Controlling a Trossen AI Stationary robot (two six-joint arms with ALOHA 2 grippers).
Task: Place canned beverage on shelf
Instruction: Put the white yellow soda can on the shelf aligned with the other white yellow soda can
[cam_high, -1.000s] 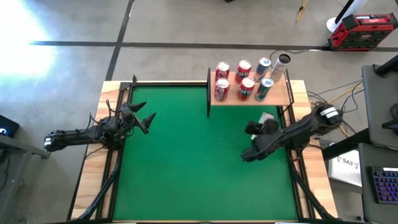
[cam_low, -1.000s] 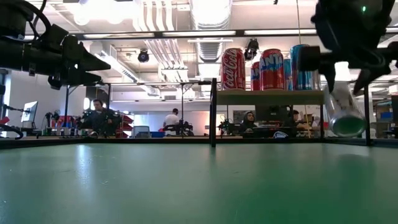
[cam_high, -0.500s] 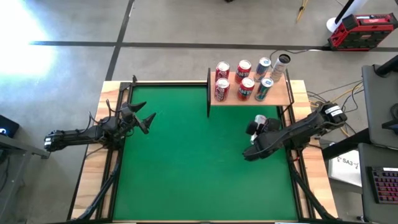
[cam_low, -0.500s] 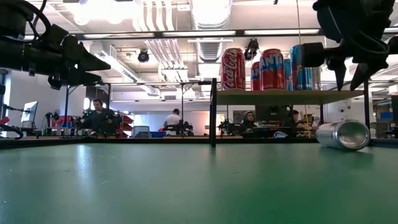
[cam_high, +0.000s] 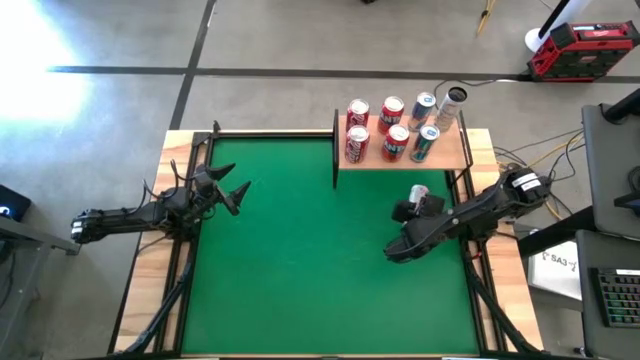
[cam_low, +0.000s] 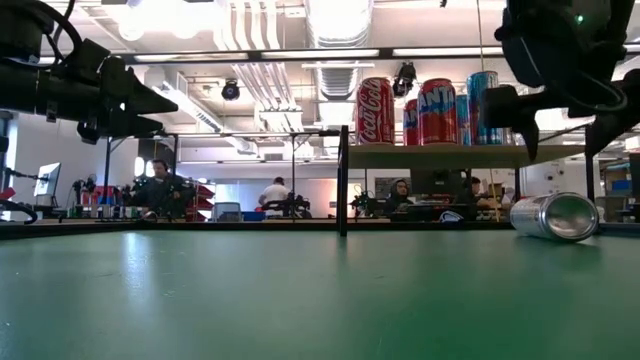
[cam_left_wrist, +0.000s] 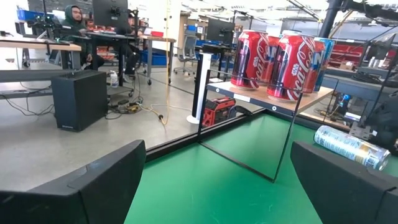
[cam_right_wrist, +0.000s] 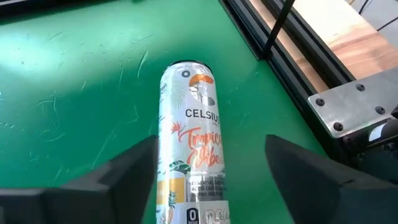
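Left gripper (cam_high: 238, 193) hangs over the table's left side with its fingers spread wide and nothing between them. Farther right, the shelf (cam_high: 460, 152) stands at the back of the green table (cam_high: 300, 270), carrying seven upright cans, red ones (cam_high: 357, 142) toward its left and blue-and-silver ones (cam_high: 426, 143) toward its right. Below the shelf's front edge, a white Celsius can (cam_right_wrist: 191, 158) lies on its side on the felt. Right gripper (cam_right_wrist: 208, 186) hovers just above that can, fingers parted on either side of it and clear of it

White can (cam_right_wrist: 189, 155) with orange tropical print, green table (cam_high: 300, 240), red cans (cam_low: 376, 110) on tan shelf (cam_high: 455, 155)
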